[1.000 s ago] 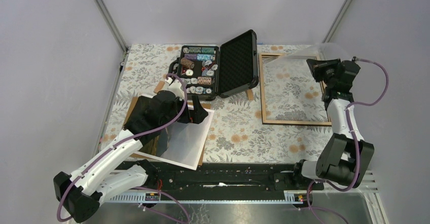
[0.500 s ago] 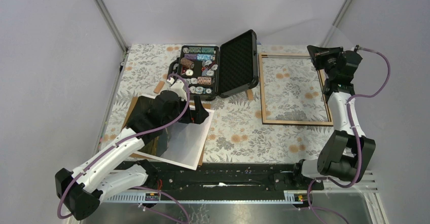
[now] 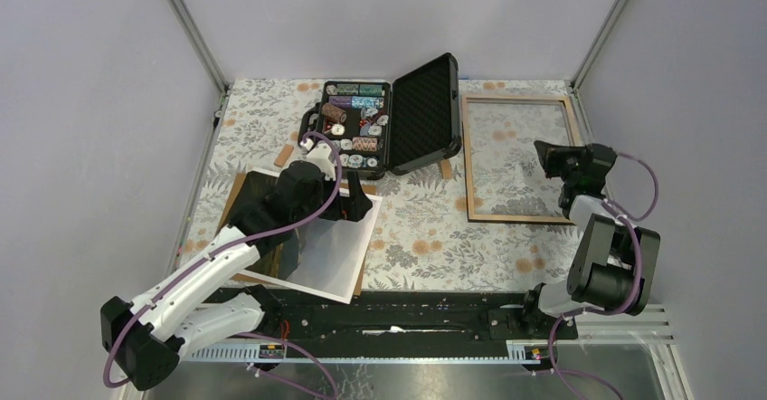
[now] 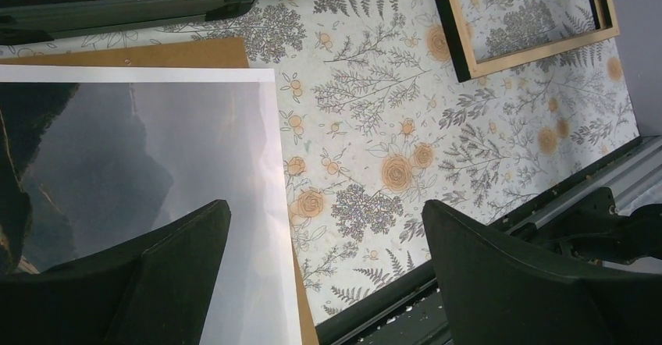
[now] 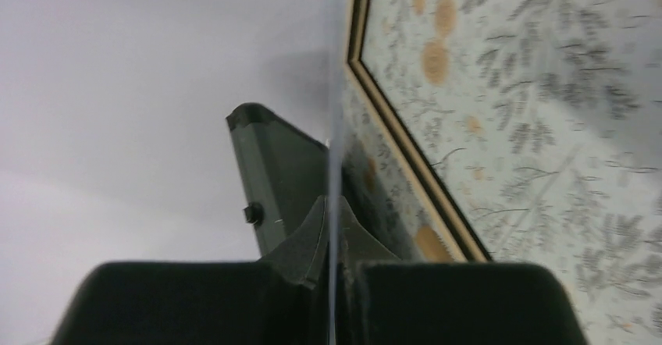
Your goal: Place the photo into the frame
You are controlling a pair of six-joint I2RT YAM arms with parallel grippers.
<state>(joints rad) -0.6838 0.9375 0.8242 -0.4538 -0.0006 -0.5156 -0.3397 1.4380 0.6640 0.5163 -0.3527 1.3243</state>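
My left fingers [image 3: 351, 204] are hanging wide apart and gripping nothing, one over the photo [image 3: 333, 251] and the other over the bare floral worktop [image 3: 425, 228], straddling the photo's right edge near its far corner. The photo is lying flat, picture up, on the brown backing board [image 4: 156, 52] at the near left. My right fingers [image 3: 548, 154] are pinching tight on the edge of a clear sheet [image 5: 336, 126], above the right side of the frame [image 3: 516, 218]. The frame is lying flat at the far right, well apart from the photo, with the floral pattern showing through it. The open black case [image 3: 421, 115] of chips is sitting between them, farther back.
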